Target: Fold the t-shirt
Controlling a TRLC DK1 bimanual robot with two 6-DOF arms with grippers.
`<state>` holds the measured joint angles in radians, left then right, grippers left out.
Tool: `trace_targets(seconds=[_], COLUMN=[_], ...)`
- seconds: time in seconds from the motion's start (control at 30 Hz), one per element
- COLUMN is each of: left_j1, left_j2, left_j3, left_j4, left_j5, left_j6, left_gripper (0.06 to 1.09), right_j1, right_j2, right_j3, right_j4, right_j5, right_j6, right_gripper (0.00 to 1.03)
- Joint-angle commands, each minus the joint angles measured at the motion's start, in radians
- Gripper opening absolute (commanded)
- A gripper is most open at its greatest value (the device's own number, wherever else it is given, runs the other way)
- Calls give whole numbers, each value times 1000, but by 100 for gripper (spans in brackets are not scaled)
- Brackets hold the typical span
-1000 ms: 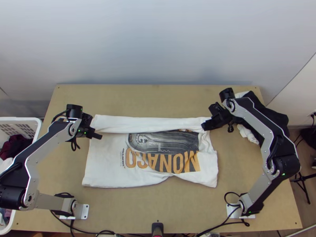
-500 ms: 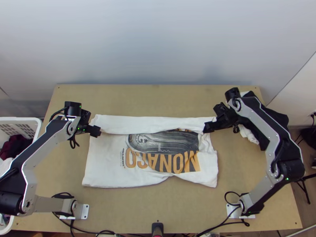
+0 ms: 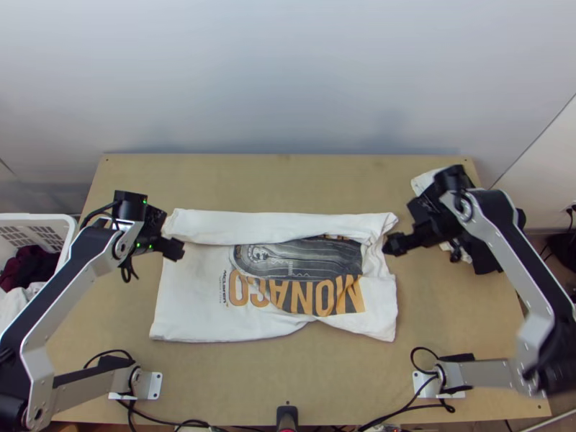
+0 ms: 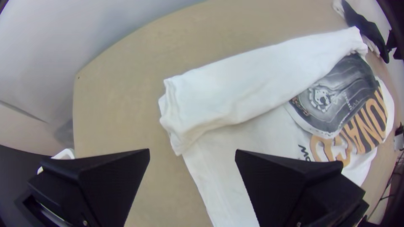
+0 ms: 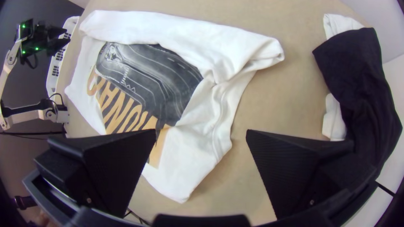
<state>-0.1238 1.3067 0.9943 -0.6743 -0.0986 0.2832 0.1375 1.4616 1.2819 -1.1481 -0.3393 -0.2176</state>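
Note:
The white t-shirt lies flat on the table, its far edge folded over in a long strip toward the near side, with a dark and orange print showing. My left gripper is above the shirt's left edge; in the left wrist view the same gripper stands open, with nothing between its fingers. At the shirt's right edge is my right gripper, and in the right wrist view this gripper is open and empty too. In that view the shirt has creases near its right side.
Black and white cloths lie bunched at the table's far right corner, partly under the right arm. A white basket holding clothes stands off the table's left side. Bare wood lies beyond the shirt.
My right gripper has drawn back to the right, off the folded strip's end. My left gripper has risen a little. The shirt's folded strip looks nearly the same.

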Motion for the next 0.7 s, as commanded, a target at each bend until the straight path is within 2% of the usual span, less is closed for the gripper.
trace_targets(seconds=[0.0,0.13,0.3,0.67], left_j1=[-27,-50,-83,-237], left_j2=[-70,-66,-63,8], left_j3=[17,27,24,53], left_j4=[-126,-146,-159,-157], left_j5=[2,-1,2,-1], left_j6=[39,43,-6,-70], left_gripper=[103,103,103,103], right_j1=[-24,-32,-78,-122], right_j2=[-196,-291,-362,-457], right_j3=[-73,-133,-177,-194], right_j4=[-90,-117,-121,-153], right_j5=[2,3,10,10], right_j6=[-6,-14,-6,95], right_gripper=[99,99,99,99])
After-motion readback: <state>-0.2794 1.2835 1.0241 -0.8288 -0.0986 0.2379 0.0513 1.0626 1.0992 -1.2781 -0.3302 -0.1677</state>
